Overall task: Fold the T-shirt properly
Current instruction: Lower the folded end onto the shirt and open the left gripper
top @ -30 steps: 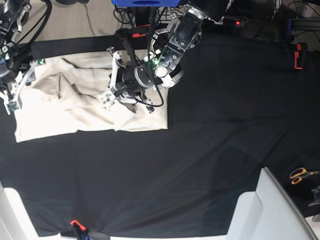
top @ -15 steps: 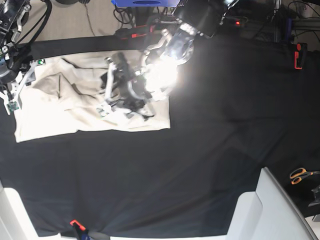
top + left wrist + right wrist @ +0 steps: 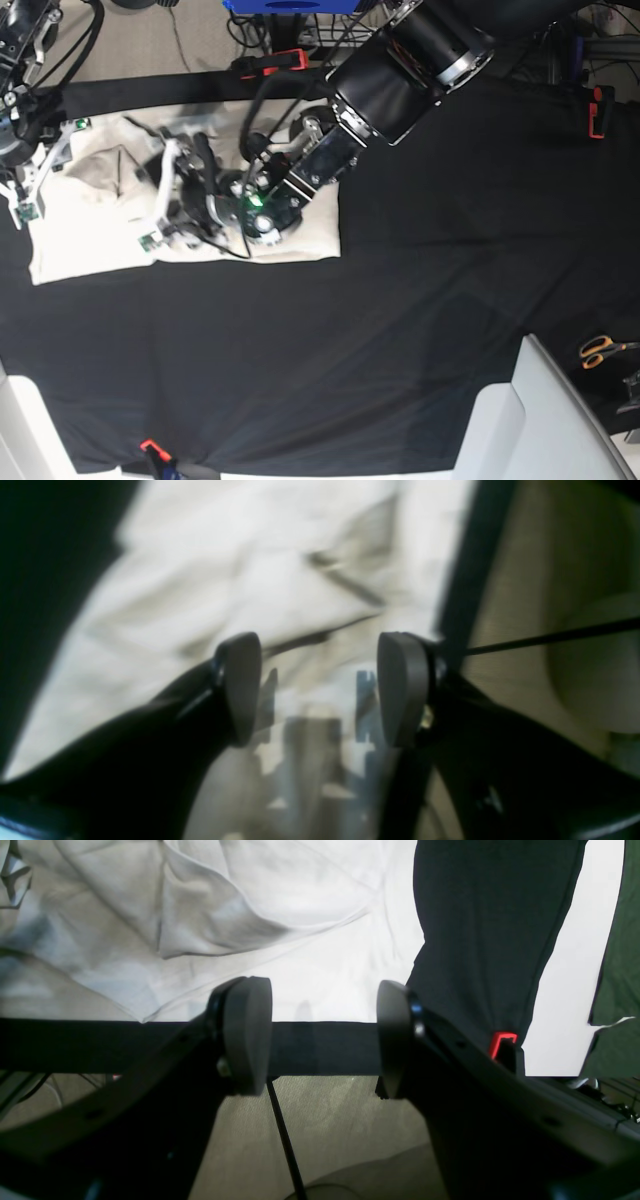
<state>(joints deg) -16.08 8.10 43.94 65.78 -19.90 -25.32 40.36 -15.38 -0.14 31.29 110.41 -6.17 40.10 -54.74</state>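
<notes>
Releasing the T-shirt (image 3: 90,240), I swung the left gripper (image 3: 320,690), jaws now spread, across it; right gripper (image 3: 325,1035) waited, spread too.

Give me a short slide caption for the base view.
Left gripper reaches open over the cream T-shirt on the black table cloth.

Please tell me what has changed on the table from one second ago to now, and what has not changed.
The left gripper moved leftward across the T-shirt, toward the image's left, and its jaws now stand open with nothing between them. The right gripper stayed open at the shirt's left edge. The scissors did not move.
</notes>
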